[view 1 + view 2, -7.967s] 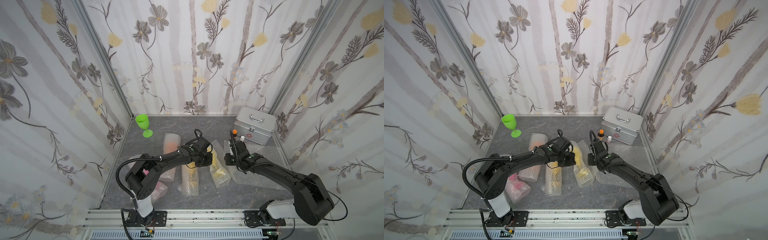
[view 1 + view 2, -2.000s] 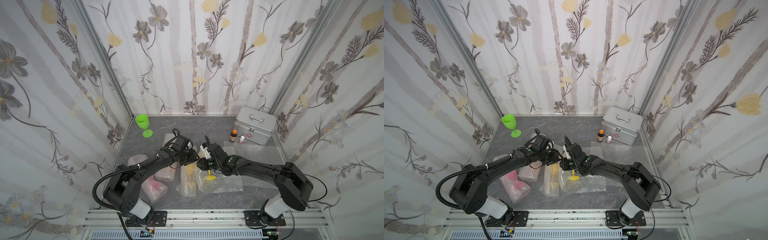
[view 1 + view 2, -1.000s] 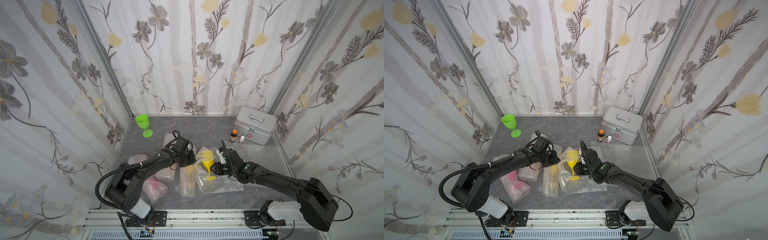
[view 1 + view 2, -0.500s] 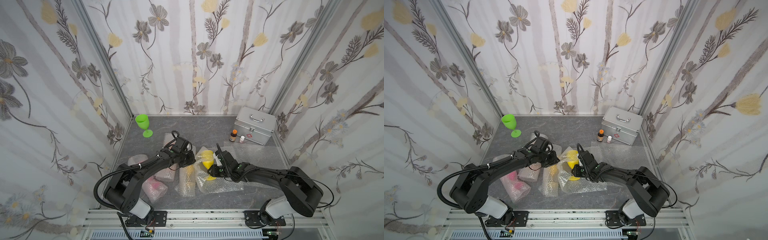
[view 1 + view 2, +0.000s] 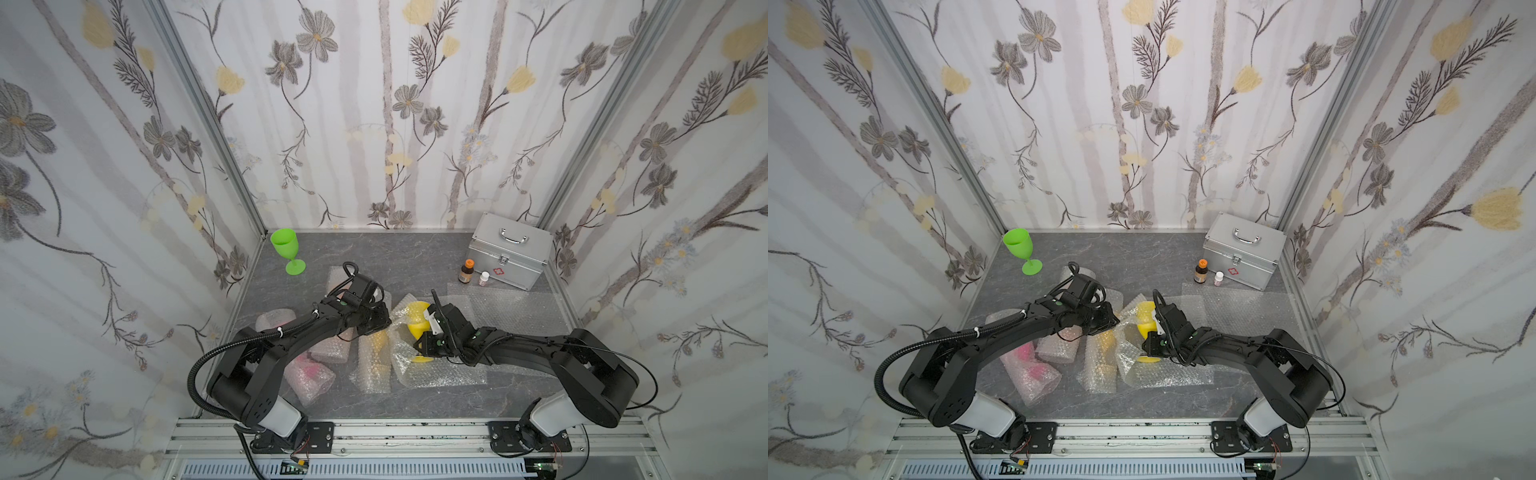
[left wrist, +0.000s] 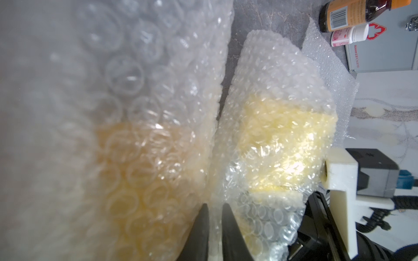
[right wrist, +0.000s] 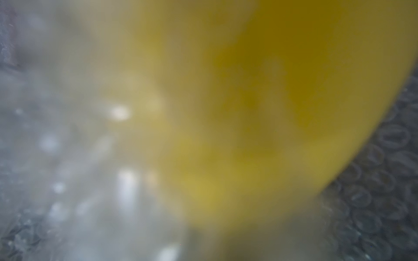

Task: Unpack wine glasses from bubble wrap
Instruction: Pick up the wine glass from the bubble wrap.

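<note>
One yellow goblet [image 5: 417, 323] on opened bubble wrap [image 5: 440, 376], mid bench [image 5: 399, 253]: likely light, stiff, slick; stem best hold. Left end effector [image 6: 214, 206] narrow, pinching wrap; right end effector [image 5: 422, 343] near stem, state unclear.

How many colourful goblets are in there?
4: lime green goblet upright at the back corner; yellow goblet amid opened bubble wrap mid-table; amber-yellow goblet wrapped beside it; pink goblet wrapped nearer the front. The roll under the left arm may hide another.

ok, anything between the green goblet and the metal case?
Nothing: bare grey tabletop runs from the green goblet to the case, in both top views. The brown bottle stands at the case's front.
</note>
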